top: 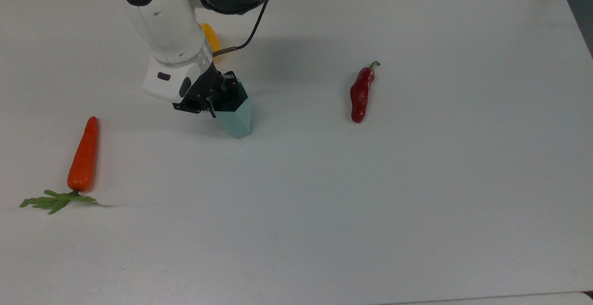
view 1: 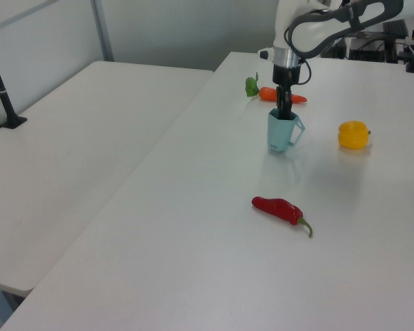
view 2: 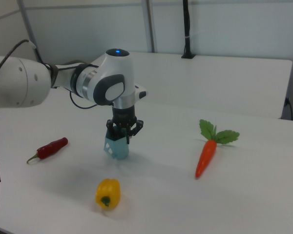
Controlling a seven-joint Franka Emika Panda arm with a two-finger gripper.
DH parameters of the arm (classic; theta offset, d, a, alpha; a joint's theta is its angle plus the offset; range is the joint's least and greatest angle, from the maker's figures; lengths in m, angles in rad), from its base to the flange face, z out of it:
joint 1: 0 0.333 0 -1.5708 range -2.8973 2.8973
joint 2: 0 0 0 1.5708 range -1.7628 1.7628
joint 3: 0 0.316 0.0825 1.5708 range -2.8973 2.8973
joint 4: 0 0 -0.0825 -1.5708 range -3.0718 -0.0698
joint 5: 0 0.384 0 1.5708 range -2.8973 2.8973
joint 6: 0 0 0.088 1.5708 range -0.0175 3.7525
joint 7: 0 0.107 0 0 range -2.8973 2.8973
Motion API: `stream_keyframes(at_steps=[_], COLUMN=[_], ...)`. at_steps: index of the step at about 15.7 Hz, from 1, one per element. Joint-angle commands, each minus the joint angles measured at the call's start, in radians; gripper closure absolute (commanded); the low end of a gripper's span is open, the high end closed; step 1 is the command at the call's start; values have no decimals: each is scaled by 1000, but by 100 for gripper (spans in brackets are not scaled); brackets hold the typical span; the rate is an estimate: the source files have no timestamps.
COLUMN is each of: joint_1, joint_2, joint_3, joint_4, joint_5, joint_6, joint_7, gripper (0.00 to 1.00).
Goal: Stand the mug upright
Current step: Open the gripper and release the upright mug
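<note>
One overhead; two opposite oblique side views

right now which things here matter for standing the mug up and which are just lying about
Part of the job:
- pale blue-teal faceted mug
- black two-finger gripper, reaching into the mug's rim

Just lying about:
- orange carrot
- yellow bell pepper
- red chilli pepper
</note>
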Motion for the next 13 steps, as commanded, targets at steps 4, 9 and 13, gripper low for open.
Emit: stream_keyframes(at_steps=[4,9,13], joint_1=[14,16,23], joint_2=[0,-130,-247], joint_3=[-4,5,11], joint_4=[-4,54,108], joint_5=[0,11,11], joint_6=[18,-88,-227], joint_7=[1,134,424], gripper=[0,0,0])
